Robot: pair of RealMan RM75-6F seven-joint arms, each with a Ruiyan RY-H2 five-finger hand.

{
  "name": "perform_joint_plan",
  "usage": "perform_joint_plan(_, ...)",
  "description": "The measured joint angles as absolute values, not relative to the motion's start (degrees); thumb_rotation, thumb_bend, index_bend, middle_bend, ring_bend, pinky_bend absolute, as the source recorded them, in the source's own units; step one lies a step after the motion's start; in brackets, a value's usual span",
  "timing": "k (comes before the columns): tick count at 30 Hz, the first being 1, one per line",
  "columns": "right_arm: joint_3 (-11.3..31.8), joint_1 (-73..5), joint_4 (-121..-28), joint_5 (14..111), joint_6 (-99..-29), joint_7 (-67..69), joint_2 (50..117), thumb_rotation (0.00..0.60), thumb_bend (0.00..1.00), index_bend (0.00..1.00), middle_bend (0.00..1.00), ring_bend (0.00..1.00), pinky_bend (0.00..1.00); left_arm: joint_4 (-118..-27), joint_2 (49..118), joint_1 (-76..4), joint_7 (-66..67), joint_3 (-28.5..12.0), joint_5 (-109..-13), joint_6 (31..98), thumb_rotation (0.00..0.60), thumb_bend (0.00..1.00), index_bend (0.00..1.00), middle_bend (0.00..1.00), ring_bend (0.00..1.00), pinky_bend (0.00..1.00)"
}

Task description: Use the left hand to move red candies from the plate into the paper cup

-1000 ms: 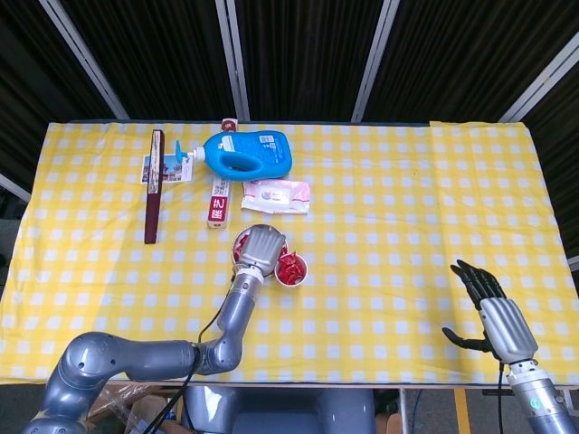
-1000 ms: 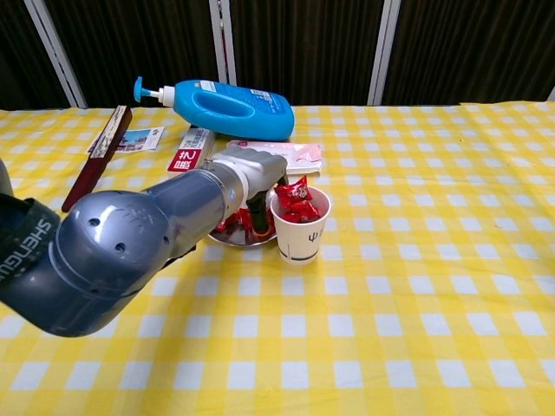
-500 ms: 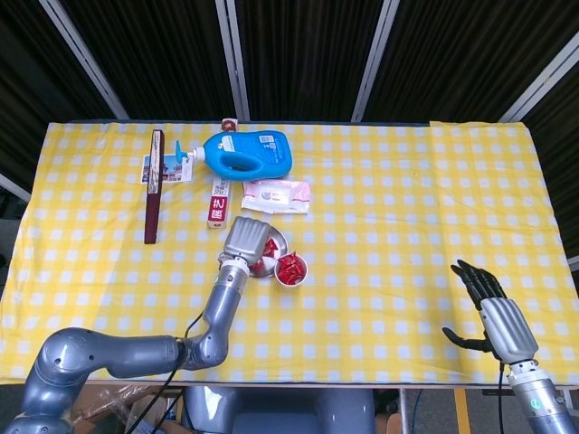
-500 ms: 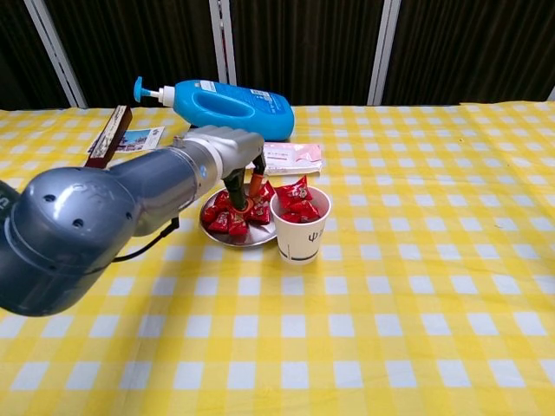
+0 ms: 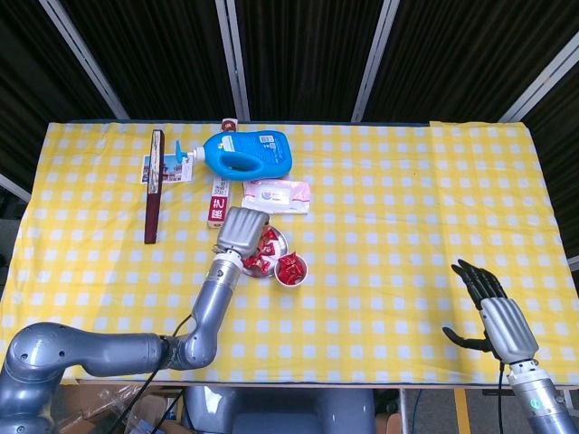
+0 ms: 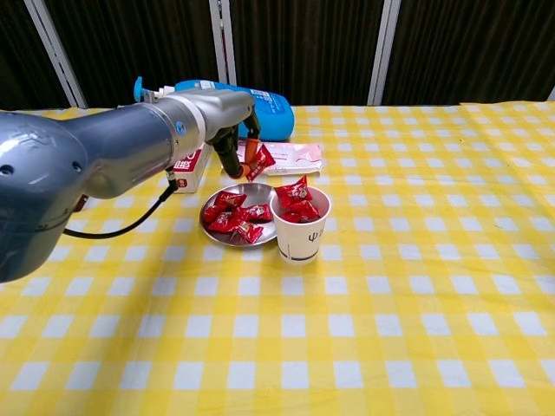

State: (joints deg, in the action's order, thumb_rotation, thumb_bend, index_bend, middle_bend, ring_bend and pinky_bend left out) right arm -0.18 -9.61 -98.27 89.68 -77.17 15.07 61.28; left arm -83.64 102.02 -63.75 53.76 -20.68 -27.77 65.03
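Observation:
A small metal plate [image 6: 218, 235] [image 5: 281, 238] holds several red candies [image 6: 236, 217] just left of a white paper cup [image 6: 300, 237] [image 5: 291, 269] filled with red candies. My left hand [image 6: 227, 124] [image 5: 242, 231] hangs above the plate and pinches one red candy [image 6: 259, 159] between its fingertips, well clear of the plate. In the head view the hand covers much of the plate. My right hand [image 5: 493, 312] hovers open above the table's near right edge, far from the cup.
A blue detergent bottle [image 6: 227, 98] lies at the back, with a pink wipes pack [image 6: 295, 156] and a red-and-white box [image 6: 185, 166] in front of it. A dark long box [image 5: 155, 184] and a card lie at the left. The yellow checked cloth [image 6: 416, 260] covers the table.
My left hand has risen from the plate with one red candy pinched in its fingers, and the arm swung left and up. The right hand has not moved.

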Motion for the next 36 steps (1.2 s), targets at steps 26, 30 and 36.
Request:
perform_joint_plan(26,0.0,-9.6,-98.1,89.8,-77.5,15.6,61.2,0.600,0.28,0.00,0.00,0.00,0.00,-95.0,101.1,-67.0,53.9,-20.3,-28.6,66.9,0.600,0.41,0.55,0.95,1.00,1.00)
perform_joint_plan(30,-0.1,-9.5,-98.1,89.9,-77.6,15.5,61.3,0.600,0.28,0.00,0.00,0.00,0.00,-95.3,101.0,-67.2,54.8,-19.3,-27.1,67.2,0.600,0.41,0.54,0.95,1.00,1.00)
perform_joint_plan(36,-0.1,-9.5,-98.1,89.9,-77.7,15.4,61.3,0.600,0.28,0.00,0.00,0.00,0.00,-94.3,101.7,-67.8,55.7,-18.3,-25.1,66.7,0.600,0.37,0.49,0.93,1.00,1.00)
